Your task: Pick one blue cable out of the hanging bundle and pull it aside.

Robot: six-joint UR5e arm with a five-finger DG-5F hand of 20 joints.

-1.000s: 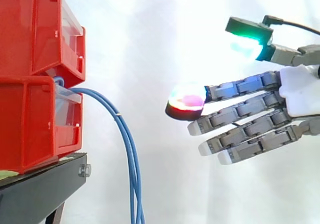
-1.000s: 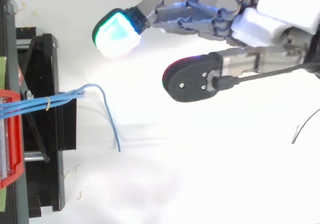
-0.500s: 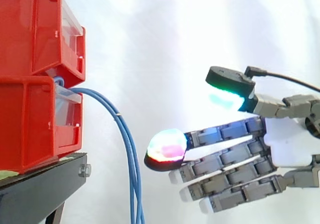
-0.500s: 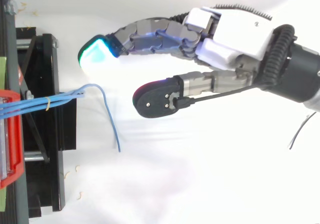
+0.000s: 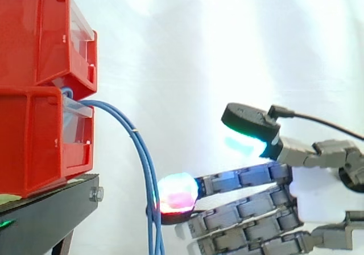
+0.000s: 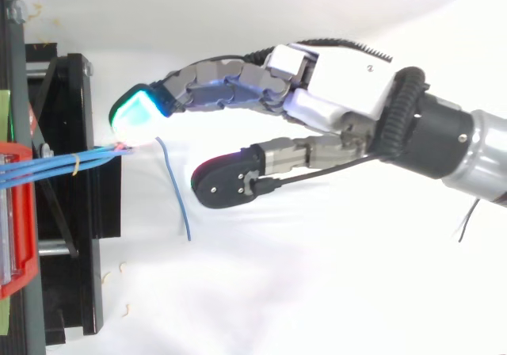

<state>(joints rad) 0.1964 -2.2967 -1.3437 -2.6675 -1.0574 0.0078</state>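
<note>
Several blue cables [image 5: 145,169] leave the gap between the two stacked red bins [image 5: 42,90] and hang down in a bundle past the black stand [image 5: 51,215]. From above, the blue cables [image 6: 75,162] run rightward off the bin, and one strand [image 6: 176,196] trails loose across the white floor. My hand [image 6: 333,105] reaches in from the right, open, fingers straight and thumb spread apart. The glowing tip of its leading finger [image 5: 176,192] is right at the hanging bundle, touching or nearly touching it. Nothing is held between thumb [image 5: 250,127] and fingers.
The red bins sit at the left on the black stand [image 6: 75,212], before a white curtain. A thin dark wire [image 6: 469,212] lies on the white floor at the far right. Small pale scraps [image 6: 119,272] lie near the stand.
The hand has come down and moved left toward the bundle, from well clear of it to having its leading fingertip at the cables. The cables have not visibly moved.
</note>
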